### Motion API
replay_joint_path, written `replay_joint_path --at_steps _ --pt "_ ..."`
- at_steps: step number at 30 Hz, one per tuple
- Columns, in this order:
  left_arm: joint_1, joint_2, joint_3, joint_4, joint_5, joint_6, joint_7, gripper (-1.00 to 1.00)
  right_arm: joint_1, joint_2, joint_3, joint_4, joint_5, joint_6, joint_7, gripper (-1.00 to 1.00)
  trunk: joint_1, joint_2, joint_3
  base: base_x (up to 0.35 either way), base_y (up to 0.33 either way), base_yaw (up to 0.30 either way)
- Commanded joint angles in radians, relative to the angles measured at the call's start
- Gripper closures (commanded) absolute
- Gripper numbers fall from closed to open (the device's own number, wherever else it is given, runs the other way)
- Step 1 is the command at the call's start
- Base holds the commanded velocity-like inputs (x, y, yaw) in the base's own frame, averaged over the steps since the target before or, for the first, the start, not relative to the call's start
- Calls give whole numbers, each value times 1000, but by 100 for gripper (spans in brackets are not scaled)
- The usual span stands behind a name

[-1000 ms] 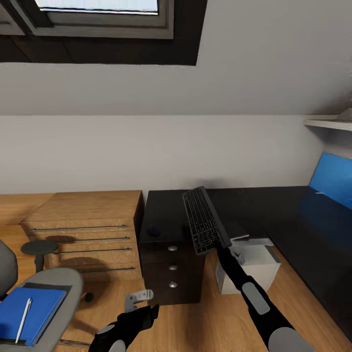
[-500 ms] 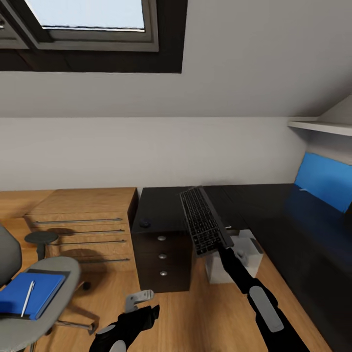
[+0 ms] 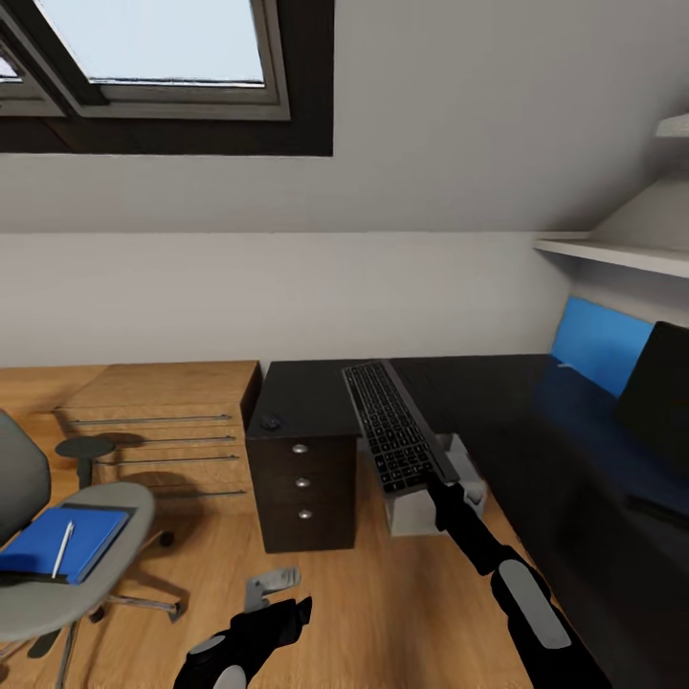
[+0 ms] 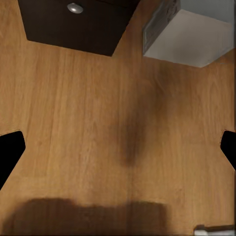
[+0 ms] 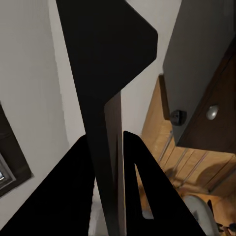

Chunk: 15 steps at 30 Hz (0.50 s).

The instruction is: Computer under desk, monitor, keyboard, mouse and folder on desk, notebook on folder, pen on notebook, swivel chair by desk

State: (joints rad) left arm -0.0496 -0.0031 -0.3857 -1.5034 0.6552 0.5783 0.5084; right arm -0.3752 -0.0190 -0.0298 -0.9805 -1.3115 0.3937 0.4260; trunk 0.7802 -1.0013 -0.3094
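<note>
Right gripper [image 3: 442,483] pinched the near short edge of the keyboard [image 3: 390,437], its jaws pressed on the board, which was raised aslant above the desk [image 3: 498,402] front edge w/ the far end over the desktop. Left gripper [image 3: 277,586] hung low over the plank floor [image 4: 98,123], jaws spread wide, nothing between. Mouse [image 3: 271,420] sat at the desk's left end, above the 3 drawers. Computer [image 3: 421,507] stood on the floor under the desk. Monitor [image 3: 658,402] stood on the desk's right wing, before the blue panel. Folder [image 3: 59,542] w/ pen [image 3: 63,548] on top lay on the swivel chair [image 3: 67,574] seat, well apart from the desk.
</note>
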Motion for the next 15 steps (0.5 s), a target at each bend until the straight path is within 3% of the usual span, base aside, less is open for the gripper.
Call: replay_joint_path --at_steps 1,11,15 --pt "-1 0 -1 -1 10 1 10 -100 -1 0 -2 0 -18 11 4 100 -4 6 2 -281 -183 0" --pt "-1 0 -1 -1 8 0 11 -100 0 -1 -2 3 -29 11 2 100 -43 76 33 -300 -165 0" --pt "-1 0 -2 -1 7 0 12 -100 0 -3 -2 4 -56 11 0 100 -58 104 46 -304 -194 0"
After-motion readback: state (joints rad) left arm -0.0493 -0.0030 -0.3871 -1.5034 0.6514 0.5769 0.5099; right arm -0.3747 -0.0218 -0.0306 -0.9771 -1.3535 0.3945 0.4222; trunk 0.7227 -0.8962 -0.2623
